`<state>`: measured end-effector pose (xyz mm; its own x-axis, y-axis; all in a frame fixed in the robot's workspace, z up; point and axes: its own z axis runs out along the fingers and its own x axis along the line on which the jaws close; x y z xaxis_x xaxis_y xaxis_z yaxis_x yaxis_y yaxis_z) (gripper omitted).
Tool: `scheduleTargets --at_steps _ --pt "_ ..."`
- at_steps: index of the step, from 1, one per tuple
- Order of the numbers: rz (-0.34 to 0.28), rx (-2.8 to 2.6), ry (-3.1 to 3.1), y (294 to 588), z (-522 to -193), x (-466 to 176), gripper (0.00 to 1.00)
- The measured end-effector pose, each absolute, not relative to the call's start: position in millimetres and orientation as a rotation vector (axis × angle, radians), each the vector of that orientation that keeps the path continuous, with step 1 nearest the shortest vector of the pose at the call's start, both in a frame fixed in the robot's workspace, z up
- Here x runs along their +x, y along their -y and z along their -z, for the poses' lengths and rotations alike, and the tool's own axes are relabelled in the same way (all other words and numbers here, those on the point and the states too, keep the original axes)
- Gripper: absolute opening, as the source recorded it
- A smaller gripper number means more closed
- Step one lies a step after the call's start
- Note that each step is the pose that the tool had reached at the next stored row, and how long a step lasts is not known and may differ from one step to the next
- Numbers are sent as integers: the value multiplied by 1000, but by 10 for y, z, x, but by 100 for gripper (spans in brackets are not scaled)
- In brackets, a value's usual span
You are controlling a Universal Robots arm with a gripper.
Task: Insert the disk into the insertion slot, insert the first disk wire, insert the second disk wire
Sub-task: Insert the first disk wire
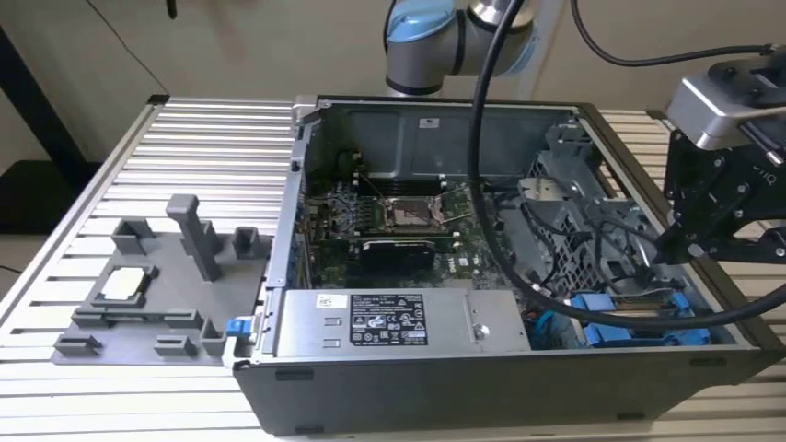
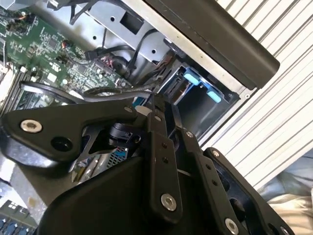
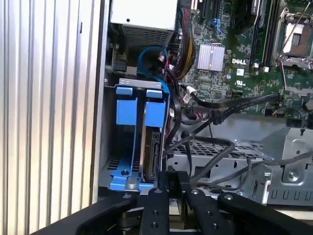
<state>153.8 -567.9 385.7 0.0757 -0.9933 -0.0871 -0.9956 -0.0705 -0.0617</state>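
The disk (image 3: 149,147) stands edge-on in the insertion slot (image 3: 113,169) of the drive cage, its connector edge facing out, clipped in a bright blue carrier (image 3: 155,108). A second blue carrier (image 3: 125,105) sits beside it. In the exterior view the blue carriers (image 1: 620,329) lie at the case's near corner on that view's right. My gripper (image 3: 170,185) hovers just off the disk's connector edge, its fingers shut, most likely on something thin. It also shows as the gripper (image 1: 683,247) over the cage and the gripper (image 2: 159,110) in the second wrist view. Black wires (image 3: 217,116) lie loose over the perforated cage.
The open computer case (image 1: 491,378) holds the motherboard (image 1: 393,216), a power supply (image 1: 393,322) and a perforated metal cage (image 3: 230,152). A blue cable (image 3: 146,53) loops near the power supply. A grey fixture plate (image 1: 160,285) lies on the slatted table at the exterior view's left.
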Motion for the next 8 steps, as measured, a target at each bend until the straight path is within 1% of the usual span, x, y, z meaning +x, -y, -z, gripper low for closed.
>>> scheduleTargets --at_steps 8 --pt "-32 -2146 -2145 5679 -3774 1540 19"
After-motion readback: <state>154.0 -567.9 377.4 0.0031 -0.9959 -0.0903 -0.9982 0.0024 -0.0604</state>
